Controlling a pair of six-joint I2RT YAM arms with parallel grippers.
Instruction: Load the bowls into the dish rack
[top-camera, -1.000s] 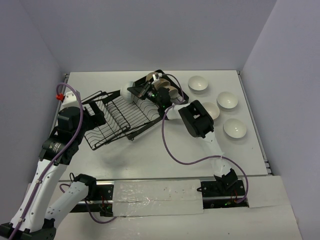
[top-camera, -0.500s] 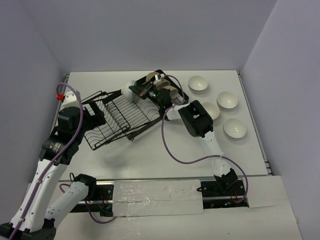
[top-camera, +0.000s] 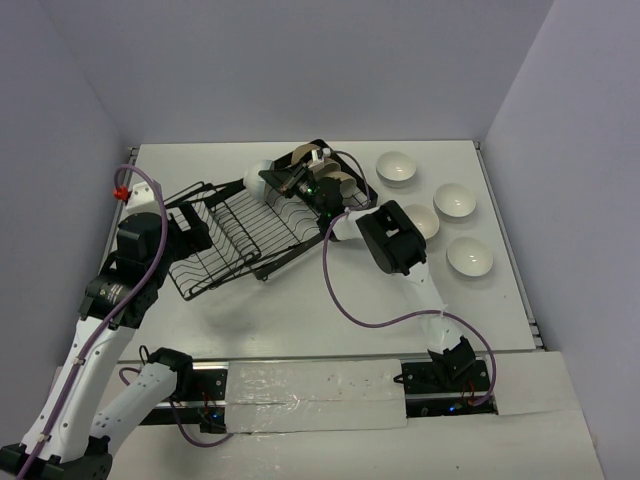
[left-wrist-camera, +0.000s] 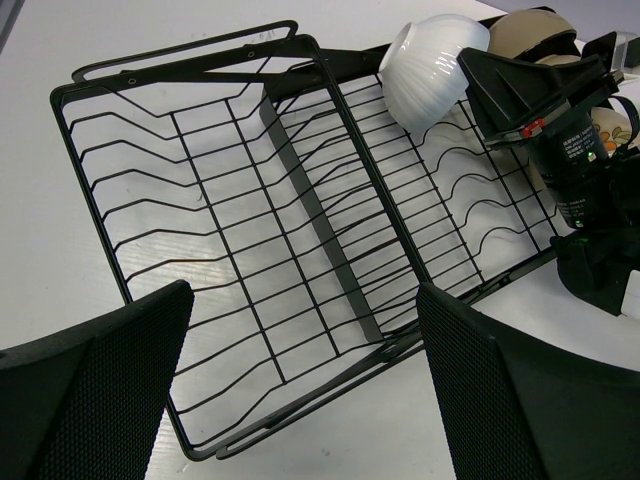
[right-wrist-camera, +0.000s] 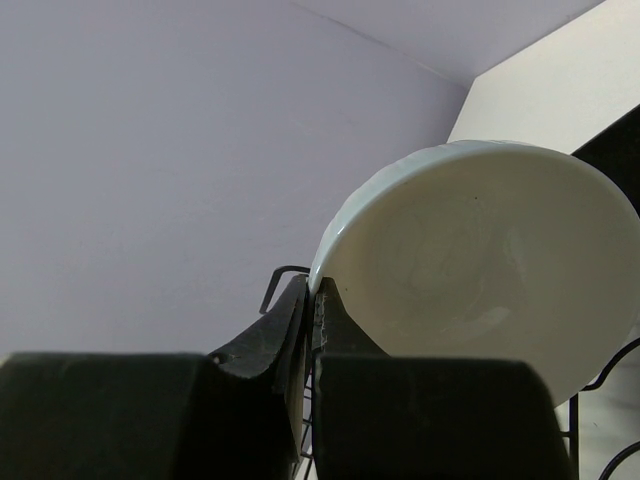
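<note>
Pinching white bowl (right-wrist-camera: 480, 270) by its rim with right hand (right-wrist-camera: 312, 300), fingers narrow on the wall. Held on edge over the far tines of dish rack (left-wrist-camera: 250, 200), mid-table toward the far edge. Tilted that way presumably to drop between tines next to tan bowl (left-wrist-camera: 530, 28) and orange-patterned bowl (left-wrist-camera: 612, 125), which appear already racked. Parking left hand (left-wrist-camera: 300, 300) wide, holding nothing, above the rack's section nearer the left edge. Looks like standby or ready to steady the rack, can't tell which. Leaving four loose bowls (top-camera: 455, 201) by the right edge of the table (top-camera: 300, 310), one half hidden behind the right arm. Versus a second ago: nudged bowl and right hand slightly toward the far-right corner. No change to left hand, rack or loose bowls.
</note>
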